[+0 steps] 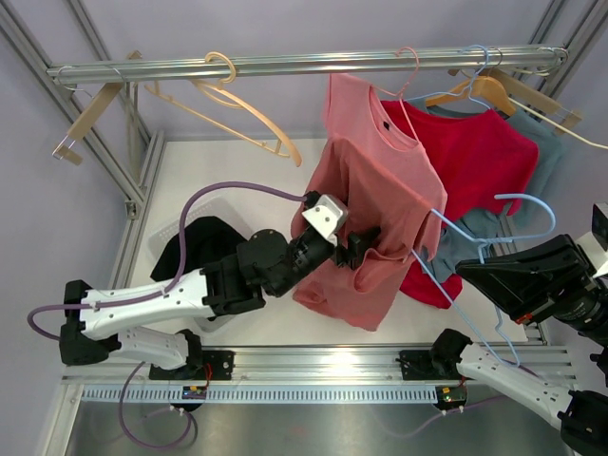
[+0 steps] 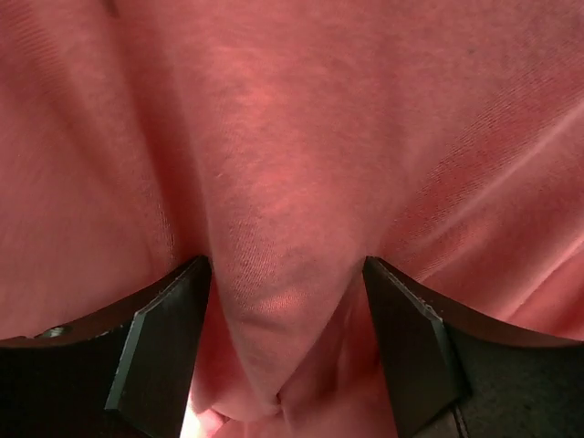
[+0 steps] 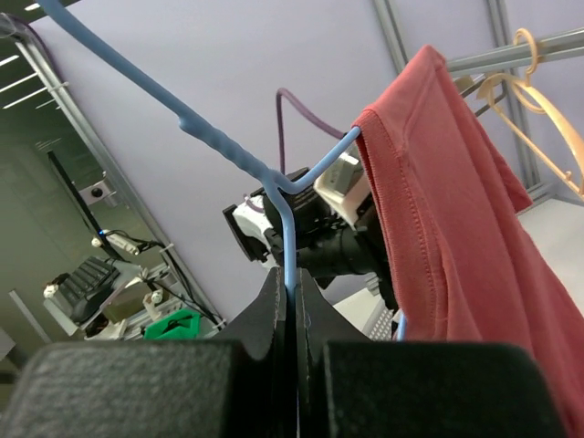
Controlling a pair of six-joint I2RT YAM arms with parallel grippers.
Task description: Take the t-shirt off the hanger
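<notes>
A salmon-pink t-shirt (image 1: 380, 180) hangs in the middle, draped over one arm of a blue wire hanger (image 1: 513, 204) that is off the rail. My right gripper (image 1: 480, 273) is shut on the hanger's wire (image 3: 228, 151), its tips (image 3: 292, 287) pinching the wire below the bend. The shirt's sleeve (image 3: 447, 201) hangs over the hanger's end. My left gripper (image 1: 366, 249) is pressed into the shirt's lower front. Its jaws (image 2: 287, 310) stand apart with a fold of the shirt (image 2: 292, 137) bulging between them, not pinched.
A metal rail (image 1: 285, 65) runs across the top with wooden hangers (image 1: 247, 123) on it. A red shirt (image 1: 475, 152) and a grey shirt (image 1: 546, 142) hang at the right. A black garment (image 1: 195, 247) lies in a white basket at the left.
</notes>
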